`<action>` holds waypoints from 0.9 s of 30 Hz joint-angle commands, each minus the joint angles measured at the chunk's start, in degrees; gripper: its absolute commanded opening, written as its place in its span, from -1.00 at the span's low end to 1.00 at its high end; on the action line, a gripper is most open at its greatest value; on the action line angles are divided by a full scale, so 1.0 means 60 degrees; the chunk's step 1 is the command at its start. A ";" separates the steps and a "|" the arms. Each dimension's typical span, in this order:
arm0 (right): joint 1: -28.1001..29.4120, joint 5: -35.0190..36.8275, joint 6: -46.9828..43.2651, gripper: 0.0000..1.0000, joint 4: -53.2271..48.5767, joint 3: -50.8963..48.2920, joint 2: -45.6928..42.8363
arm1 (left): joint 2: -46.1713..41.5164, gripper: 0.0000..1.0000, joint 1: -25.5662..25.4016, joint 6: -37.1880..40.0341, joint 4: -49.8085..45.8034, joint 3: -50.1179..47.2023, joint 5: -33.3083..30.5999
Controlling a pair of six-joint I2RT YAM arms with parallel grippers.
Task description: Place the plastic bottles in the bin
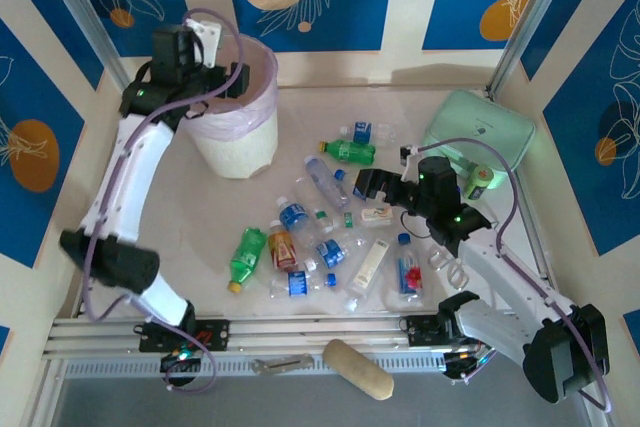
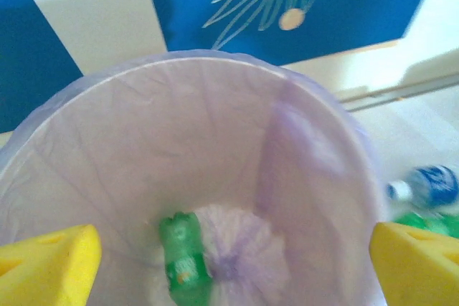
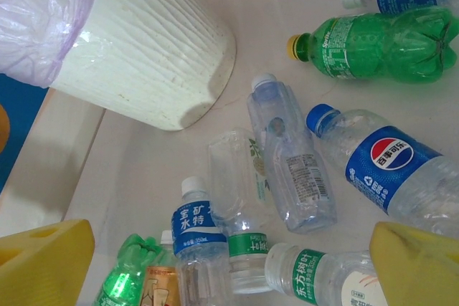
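Left wrist view: left tool (image 2: 231, 263) spread wide, empty, above the bin (image 2: 143, 120); green bottle (image 2: 185, 263) lies on its floor.

Top external: high and behind, looking down on the whole pale table (image 1: 200, 237). Left wrist: close over the round cream-white bin with pale pink liner (image 2: 215, 120), facing into it. Right wrist: low among scattered plastic bottles (image 3: 290, 170), sharing that bin's wall with the overhead.

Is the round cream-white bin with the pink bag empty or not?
Not empty: in the left wrist view, one green plastic bottle lies at the bottom of the bin.
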 commanded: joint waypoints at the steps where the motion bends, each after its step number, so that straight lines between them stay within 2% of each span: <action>1: 0.0062 0.0096 0.0127 0.98 0.0345 0.0083 0.0212 | -0.1117 0.91 -0.0615 0.0102 -0.1435 -0.1102 0.0481; 5: 0.0062 0.0175 0.0261 0.98 0.0456 0.0152 0.0504 | -0.2465 0.91 -0.1229 -0.0463 -0.2188 -0.2816 0.0487; 10: 0.0092 0.0208 0.0553 0.98 0.0612 0.0202 0.0814 | -0.3978 0.88 -0.1588 -0.1996 -0.2334 -0.5647 0.0995; 13: 0.0135 0.0209 0.0659 0.98 0.0679 0.0231 0.0917 | -0.4549 0.85 -0.1718 -0.2393 -0.2381 -0.6935 0.0399; 22: 0.0223 0.0402 0.0704 0.98 0.0461 0.0237 0.0890 | -0.5026 0.77 -0.2166 -0.4228 -0.1129 -1.0039 0.1000; 27: 0.0230 0.0459 0.0600 0.98 0.0288 0.0401 0.0992 | -0.5239 0.77 -0.2558 -0.5039 -0.0639 -1.1167 0.1053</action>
